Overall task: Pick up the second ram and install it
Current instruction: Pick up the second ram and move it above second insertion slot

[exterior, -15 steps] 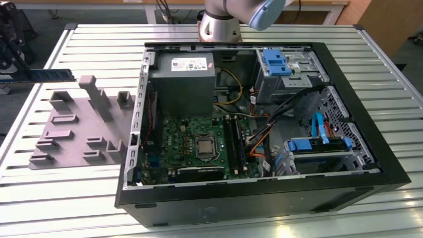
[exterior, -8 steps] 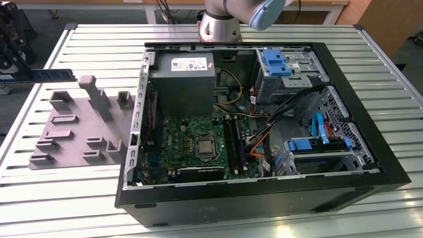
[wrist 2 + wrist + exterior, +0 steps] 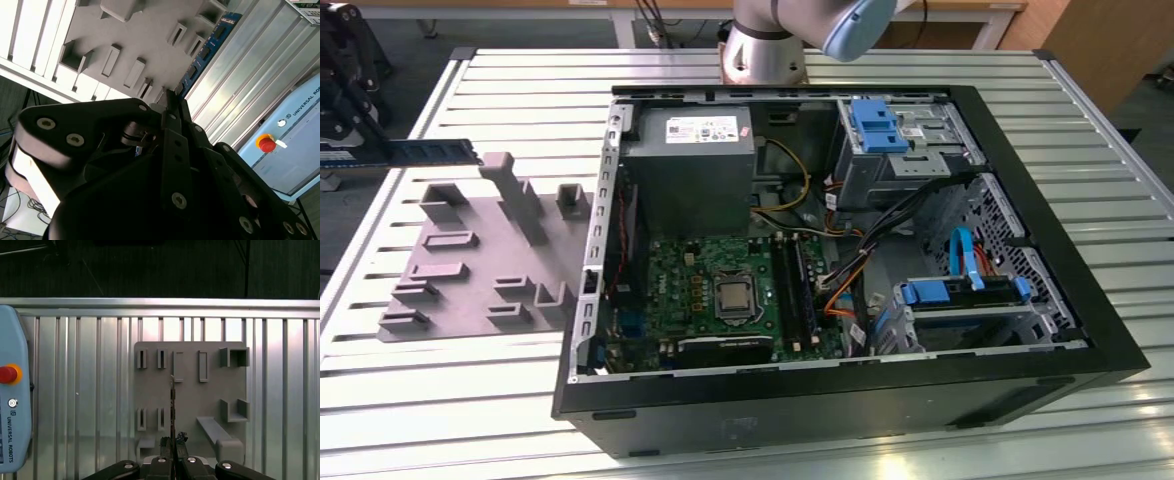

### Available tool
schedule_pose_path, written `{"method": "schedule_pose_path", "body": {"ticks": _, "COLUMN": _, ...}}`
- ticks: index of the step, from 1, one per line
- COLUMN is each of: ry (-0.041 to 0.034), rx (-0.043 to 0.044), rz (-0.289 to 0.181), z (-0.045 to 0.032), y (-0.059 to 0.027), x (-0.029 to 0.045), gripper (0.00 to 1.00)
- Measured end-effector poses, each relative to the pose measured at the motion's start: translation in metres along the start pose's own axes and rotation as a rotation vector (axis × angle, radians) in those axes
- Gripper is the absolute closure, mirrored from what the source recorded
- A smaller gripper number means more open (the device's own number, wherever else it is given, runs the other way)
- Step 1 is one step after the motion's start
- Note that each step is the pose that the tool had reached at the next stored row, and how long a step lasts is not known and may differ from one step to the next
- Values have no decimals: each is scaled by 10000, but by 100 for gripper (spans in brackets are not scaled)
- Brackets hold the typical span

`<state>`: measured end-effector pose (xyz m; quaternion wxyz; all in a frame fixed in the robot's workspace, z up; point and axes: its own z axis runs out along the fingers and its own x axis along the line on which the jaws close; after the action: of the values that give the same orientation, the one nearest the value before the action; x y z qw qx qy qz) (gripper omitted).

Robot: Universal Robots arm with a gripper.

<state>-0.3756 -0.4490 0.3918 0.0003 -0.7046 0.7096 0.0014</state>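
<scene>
aluminium slat table (image 3: 480, 400) w/ open pc case (image 3: 854, 410); grey fixture (image 3: 487, 265) just beside case, on exterior view's left. gripper (image 3: 174, 441) above fixture, jaws closed tight on middle of second ram (image 3: 172, 400). ram held clear of fixture, well apart from mobo slots (image 3: 794, 285).

Robotics lab, judging by slatted aluminium worktop (image 3: 534, 70), opened computer case (image 3: 854, 400), grey fixture (image 3: 467, 250), and teach pendant (image 3: 12, 400) with red stop button (image 3: 7, 374).

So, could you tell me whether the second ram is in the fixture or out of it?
Out: the gripper holds the second ram in the air above the grey fixture.
</scene>
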Motion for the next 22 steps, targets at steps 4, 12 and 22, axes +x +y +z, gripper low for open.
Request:
{"method": "schedule_pose_path", "body": {"ticks": 4, "ry": -1, "rx": 1, "rz": 1, "z": 1, "y": -15, "x": 0, "gripper": 86}}
{"method": "schedule_pose_path", "body": {"ticks": 12, "ry": 0, "rx": 0, "rz": 2, "z": 0, "y": -35, "x": 0, "gripper": 86}}
{"method": "schedule_pose_path", "body": {"ticks": 22, "ry": 0, "rx": 0, "rz": 1, "z": 0, "y": -61, "x": -1, "gripper": 86}}
